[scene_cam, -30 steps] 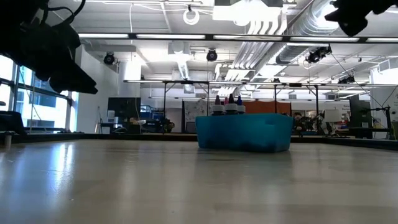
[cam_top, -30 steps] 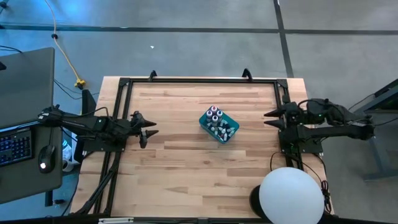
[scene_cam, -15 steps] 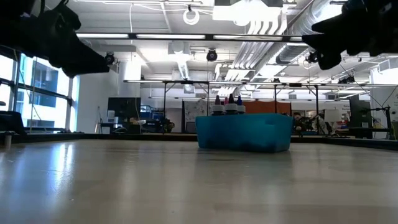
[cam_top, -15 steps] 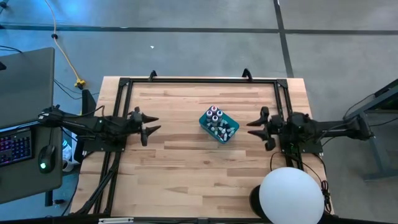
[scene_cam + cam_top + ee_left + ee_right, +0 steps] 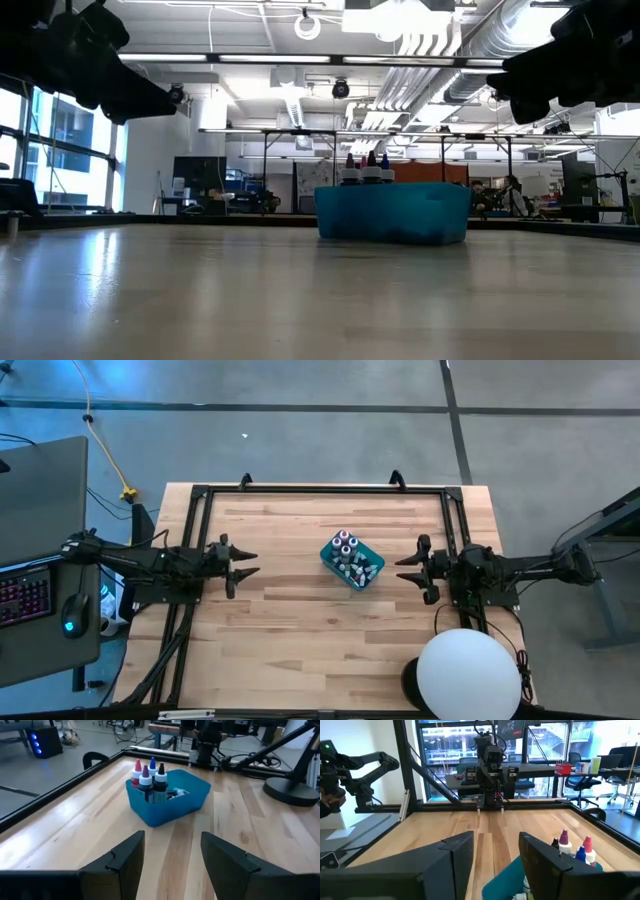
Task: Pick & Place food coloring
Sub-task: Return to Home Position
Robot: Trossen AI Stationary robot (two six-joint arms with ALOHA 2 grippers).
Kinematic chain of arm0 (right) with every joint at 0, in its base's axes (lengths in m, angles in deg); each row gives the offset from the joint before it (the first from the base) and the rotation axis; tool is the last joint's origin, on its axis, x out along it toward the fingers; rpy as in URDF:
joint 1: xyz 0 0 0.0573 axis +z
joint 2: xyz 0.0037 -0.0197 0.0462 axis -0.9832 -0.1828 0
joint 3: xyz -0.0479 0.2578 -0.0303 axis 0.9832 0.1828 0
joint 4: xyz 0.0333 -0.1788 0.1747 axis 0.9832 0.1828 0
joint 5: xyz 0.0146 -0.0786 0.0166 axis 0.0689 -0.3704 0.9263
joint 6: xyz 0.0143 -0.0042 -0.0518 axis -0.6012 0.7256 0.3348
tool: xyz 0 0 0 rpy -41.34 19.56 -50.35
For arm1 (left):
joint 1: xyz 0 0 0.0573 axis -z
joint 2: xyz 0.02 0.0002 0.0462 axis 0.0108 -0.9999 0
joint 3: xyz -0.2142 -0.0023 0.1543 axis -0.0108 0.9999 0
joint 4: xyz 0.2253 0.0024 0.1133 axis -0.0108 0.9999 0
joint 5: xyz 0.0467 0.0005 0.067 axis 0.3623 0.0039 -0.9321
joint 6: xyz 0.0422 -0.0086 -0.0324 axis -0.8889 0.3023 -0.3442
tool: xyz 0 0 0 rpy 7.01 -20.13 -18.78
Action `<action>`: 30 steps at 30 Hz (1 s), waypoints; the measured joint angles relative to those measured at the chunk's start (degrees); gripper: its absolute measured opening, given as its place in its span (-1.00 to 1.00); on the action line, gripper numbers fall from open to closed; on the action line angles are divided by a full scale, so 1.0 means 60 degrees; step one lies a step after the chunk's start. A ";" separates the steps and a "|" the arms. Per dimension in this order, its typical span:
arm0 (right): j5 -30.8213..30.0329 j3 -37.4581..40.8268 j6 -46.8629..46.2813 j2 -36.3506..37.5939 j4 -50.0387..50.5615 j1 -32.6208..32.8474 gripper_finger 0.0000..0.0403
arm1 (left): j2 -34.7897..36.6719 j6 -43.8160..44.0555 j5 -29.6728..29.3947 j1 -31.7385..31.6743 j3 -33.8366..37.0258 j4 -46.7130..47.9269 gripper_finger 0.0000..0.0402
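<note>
The food coloring (image 5: 346,546) is a cluster of tiny bottles in a teal box (image 5: 366,572) at the table's middle. A few with pink, purple, blue and dark tops (image 5: 148,774) stand upright. Smaller whitish ones (image 5: 360,567) lie beside them. The box rests flat on the wood (image 5: 392,212). My left gripper (image 5: 246,563) hovers open to the box's left, pointing at it (image 5: 172,851). My right gripper (image 5: 404,568) hovers open to the box's right, pointing at it (image 5: 496,845). Both are above the table with nothing between their fingers.
A black frame rail (image 5: 320,488) runs around the table's far, left and right sides. A large white round lamp (image 5: 468,673) on a dark base stands at the near right corner. A desk with keyboard and mouse (image 5: 30,600) stands off the table's left.
My right gripper has come down and moved toward the table's left, nearer the box, tipping to point level at it. My left gripper has risen slightly and turned a little. The box and bottles have not moved.
</note>
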 joint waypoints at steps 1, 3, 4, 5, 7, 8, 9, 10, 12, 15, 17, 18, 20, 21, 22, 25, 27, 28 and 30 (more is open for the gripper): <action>0.0002 0.0000 0.0002 0.0000 -0.0003 0.0000 -0.26 | -0.0002 -0.0028 0.0000 0.0000 0.0000 0.0003 -0.05; 0.0000 0.0000 0.0002 0.0004 -0.0005 0.0000 -0.26 | 0.0000 -0.0041 -0.0003 0.0000 0.0000 -0.0001 -0.05; 0.0000 0.0000 0.0002 0.0000 -0.0002 0.0000 -0.26 | 0.0000 -0.0090 -0.0007 0.0000 0.0000 -0.0002 -0.05; 0.0000 0.0000 0.0002 0.0000 -0.0002 0.0000 -0.26 | 0.0000 -0.0155 -0.0010 0.0000 0.0000 -0.0015 -0.05; 0.0003 0.0000 0.0003 0.0004 -0.0005 0.0000 -0.26 | -0.0004 -0.0314 0.0013 0.0000 0.0000 -0.0170 -0.05; 0.0000 0.0000 0.0005 0.0004 -0.0002 0.0000 -0.26 | -0.0004 -0.0467 0.0114 0.0000 0.0000 -0.0230 -0.05; 0.0000 0.0000 0.0003 0.0004 -0.0004 0.0000 -0.26 | 0.0000 -0.0692 0.0277 0.0000 0.0000 -0.0281 -0.05; 0.0000 0.0000 0.0003 0.0004 -0.0005 -0.0002 -0.26 | 0.0000 -0.0906 0.0444 -0.0004 0.0000 -0.0387 -0.05; 0.0000 0.0000 0.0004 0.0004 -0.0002 0.0000 -0.26 | -0.0004 -0.1073 0.0601 0.0000 0.0000 -0.0635 -0.05; 0.0000 0.0000 0.0005 0.0004 -0.0002 0.0000 -0.26 | 0.0000 -0.1027 0.0612 0.0000 0.0000 -0.0632 -0.05; 0.0001 0.0000 0.0005 0.0004 -0.0002 0.0000 -0.26 | 0.0000 -0.1062 0.0597 0.0000 0.0000 -0.0522 -0.05; 0.0001 0.0000 0.0005 0.0004 -0.0002 0.0000 -0.26 | -0.0004 -0.1071 0.0557 0.0000 0.0000 -0.0473 -0.05; 0.0000 0.0000 0.0004 0.0004 -0.0002 0.0000 -0.26 | -0.0004 -0.1021 0.0290 0.0000 -0.0022 -0.0584 -0.05; 0.0002 0.0000 0.0005 0.0004 -0.0002 0.0000 -0.26 | -0.0004 -0.1024 0.0175 0.0000 -0.0044 -0.0616 -0.05; 0.0000 0.0000 0.0002 0.0004 -0.0002 0.0000 -0.26 | -0.0004 -0.1020 0.0114 0.0000 -0.0047 -0.0598 -0.05; 0.0003 0.0000 0.0005 0.0004 -0.0002 -0.0002 -0.26 | 0.0000 -0.1017 0.0165 0.0000 -0.0047 -0.0559 -0.05; 0.0000 0.0000 0.0005 0.0004 -0.0002 0.0000 -0.26 | -0.0004 -0.1000 0.0190 0.0000 -0.0047 -0.0435 -0.05; 0.0004 0.0000 0.0005 0.0004 -0.0002 -0.0001 -0.26 | -0.0004 -0.0994 0.0190 0.0000 -0.0047 -0.0422 -0.05; 0.0000 0.0000 0.0005 0.0004 -0.0002 -0.0001 -0.26 | -0.0004 -0.0994 0.0194 0.0000 -0.0047 -0.0413 -0.05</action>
